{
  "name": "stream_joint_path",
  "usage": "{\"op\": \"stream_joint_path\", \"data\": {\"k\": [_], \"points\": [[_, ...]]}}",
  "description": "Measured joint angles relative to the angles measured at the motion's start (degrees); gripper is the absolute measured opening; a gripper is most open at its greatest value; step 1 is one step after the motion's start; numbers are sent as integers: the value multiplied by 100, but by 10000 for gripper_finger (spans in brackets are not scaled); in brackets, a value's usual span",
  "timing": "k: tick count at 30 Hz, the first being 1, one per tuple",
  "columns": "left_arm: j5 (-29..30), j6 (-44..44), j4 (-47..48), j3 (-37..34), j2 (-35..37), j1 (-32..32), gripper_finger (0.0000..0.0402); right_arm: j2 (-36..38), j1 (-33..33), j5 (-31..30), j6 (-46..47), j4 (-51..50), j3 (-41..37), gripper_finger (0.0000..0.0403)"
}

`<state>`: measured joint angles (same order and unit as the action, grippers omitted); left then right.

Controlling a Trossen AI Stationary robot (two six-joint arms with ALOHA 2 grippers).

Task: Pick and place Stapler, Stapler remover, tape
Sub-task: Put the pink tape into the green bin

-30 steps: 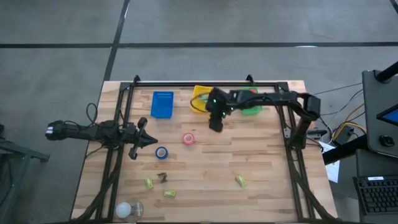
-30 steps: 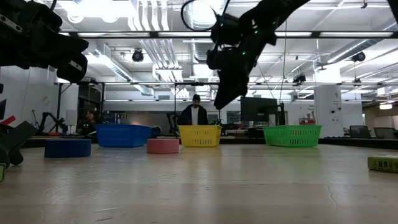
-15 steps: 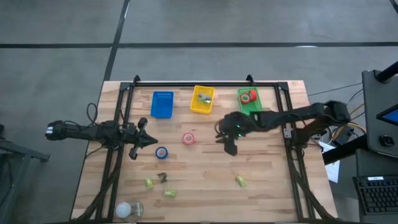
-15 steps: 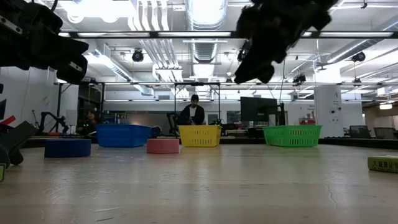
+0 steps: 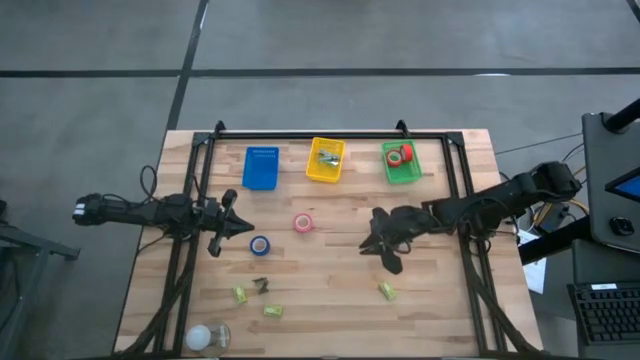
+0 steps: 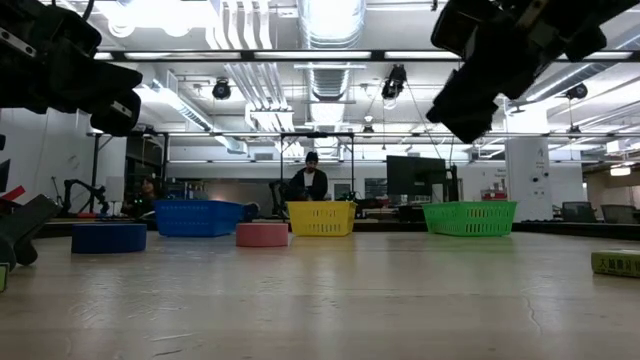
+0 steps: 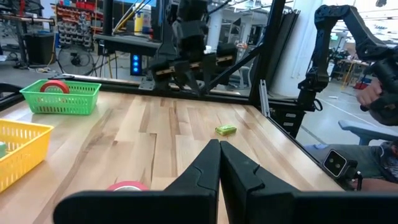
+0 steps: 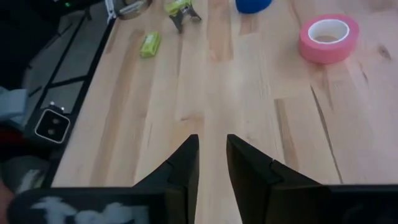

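Red tape (image 5: 406, 154) in green basket (image 5: 401, 175)

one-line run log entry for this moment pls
right pincer: open, empty, above table | left pincer: shut, beside blue tape | pink tape: on table | green basket: holds red tape

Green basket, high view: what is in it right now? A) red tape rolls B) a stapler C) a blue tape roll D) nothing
A: the green basket at the table's far edge holds red tape rolls; the blue tape roll lies on the table.
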<state>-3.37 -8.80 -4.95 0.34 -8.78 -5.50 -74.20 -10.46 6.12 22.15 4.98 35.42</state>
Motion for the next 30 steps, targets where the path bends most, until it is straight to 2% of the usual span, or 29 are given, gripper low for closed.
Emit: {"op": "stream_joint_path", "data": {"k": [9, 23, 30], "points": [[0, 0, 16, 0, -2, 0, 10, -382, -275, -6, 356, 136, -1, 61], [0, 0, 81, 0, -4, 0, 10, -382, -572, -8, 388, 166, 0, 52], [2, 0, 83, 0, -4, 0, 10, -382, -582, 43, 1177, 16, 2, 54]]}}
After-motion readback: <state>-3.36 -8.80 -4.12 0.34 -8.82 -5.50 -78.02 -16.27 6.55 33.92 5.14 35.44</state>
